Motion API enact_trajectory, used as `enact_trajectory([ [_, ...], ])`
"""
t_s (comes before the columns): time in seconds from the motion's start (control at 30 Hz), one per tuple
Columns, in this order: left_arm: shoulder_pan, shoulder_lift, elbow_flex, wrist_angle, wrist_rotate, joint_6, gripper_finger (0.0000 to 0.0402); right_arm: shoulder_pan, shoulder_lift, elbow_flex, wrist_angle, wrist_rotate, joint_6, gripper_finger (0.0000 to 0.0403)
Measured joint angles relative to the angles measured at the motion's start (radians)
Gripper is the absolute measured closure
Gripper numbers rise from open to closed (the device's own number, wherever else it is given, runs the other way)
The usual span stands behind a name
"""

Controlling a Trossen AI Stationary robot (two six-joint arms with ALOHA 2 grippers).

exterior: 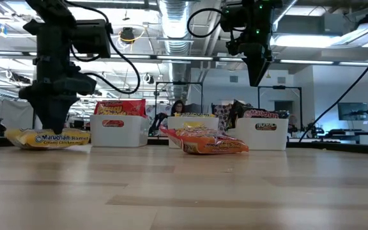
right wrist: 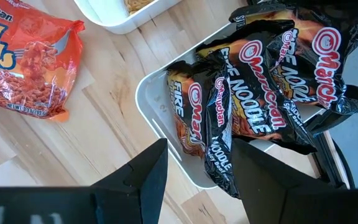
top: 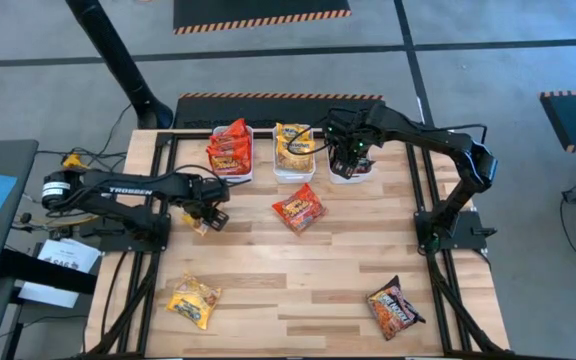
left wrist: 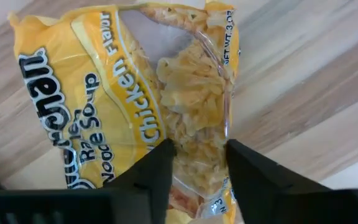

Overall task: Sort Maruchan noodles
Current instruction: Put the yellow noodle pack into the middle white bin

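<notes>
On the wooden tabletop, at 9 o'clock the left pincer stands with its jaws around a yellow crinkly plastic noodle packet lying flat, while at 1 o'clock the right pincer hangs open over black noodle packets in a white plastic tub.

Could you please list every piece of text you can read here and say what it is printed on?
"TROSSEN": dark left robot arm.
"Chicken", "Ramen Noodle Soup": crinkly yellow plastic packet between the left claw's fingers.
"Maruchan", "FIRE NOODLE": dark plastic packets in the white rectangular tub.
Tub labels: too small to read.
</notes>
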Motion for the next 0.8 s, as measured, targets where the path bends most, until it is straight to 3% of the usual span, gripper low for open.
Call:
enact_trajectory([
  [0.27, -0.025, 0.003, -0.002, 0.074, 0.058, 0.021, 0.039, 0.0, 0.0, 0.0, 0.01, 0.0, 0.0, 0.0202],
  [0.43, -0.059, 0.004, -0.003, 0.156, 0.15, 0.068, 0.04, 0.0, 0.0, 0.0, 0.01, 0.0, 0.003, 0.0202],
  [0.57, -0.111, 0.006, 0.012, 0.184, 0.161, 0.083, 0.0401, 0.0, 0.0, 0.0, 0.008, -0.003, 0.018, 0.0202],
  [0.8, -0.21, 0.006, 0.083, 0.224, 0.096, 0.152, 0.0401, 0.001, 0.0, 0.0, 0.008, -0.246, 0.022, 0.0202],
])
